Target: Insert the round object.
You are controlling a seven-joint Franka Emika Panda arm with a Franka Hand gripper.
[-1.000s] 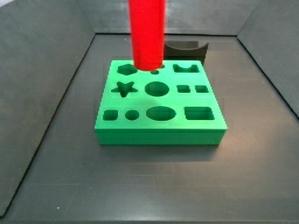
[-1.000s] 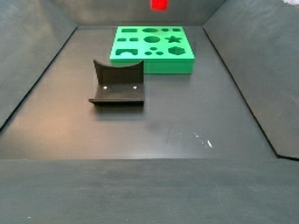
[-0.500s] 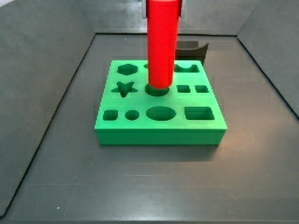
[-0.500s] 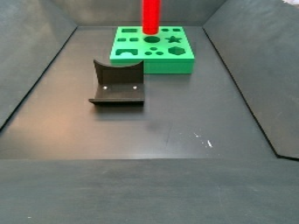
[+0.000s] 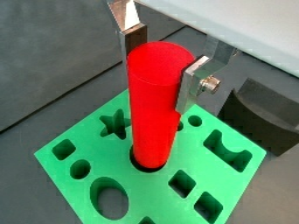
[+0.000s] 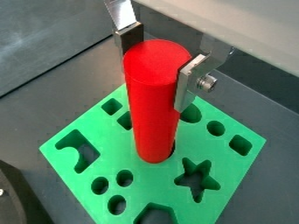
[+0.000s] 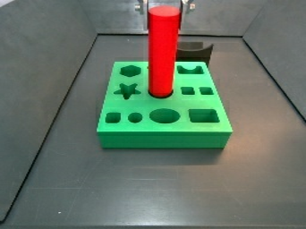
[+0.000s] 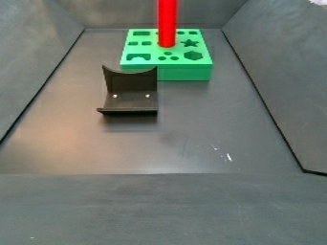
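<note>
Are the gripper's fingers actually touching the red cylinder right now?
Touching. In both wrist views the gripper stands over the green block, its silver fingers pressed flat on opposite sides of the red cylinder near its top, no gap showing.

My wrist cameras sit close, look steeply down past my gripper (image 5: 162, 54) (image 6: 158, 56) onto green block (image 5: 87, 149) (image 6: 239, 149) from opposite sides. One side camera near, high, faces block (image 7: 164, 125) front, fixture (image 7: 194, 49) behind. Other side camera farther, opposite end, fixture (image 8: 128, 92) in front, block (image 8: 167, 53) beyond. All four share block, red cylinder (image 5: 156, 105) (image 6: 155, 98) (image 7: 163, 49) (image 8: 166, 21).
</note>
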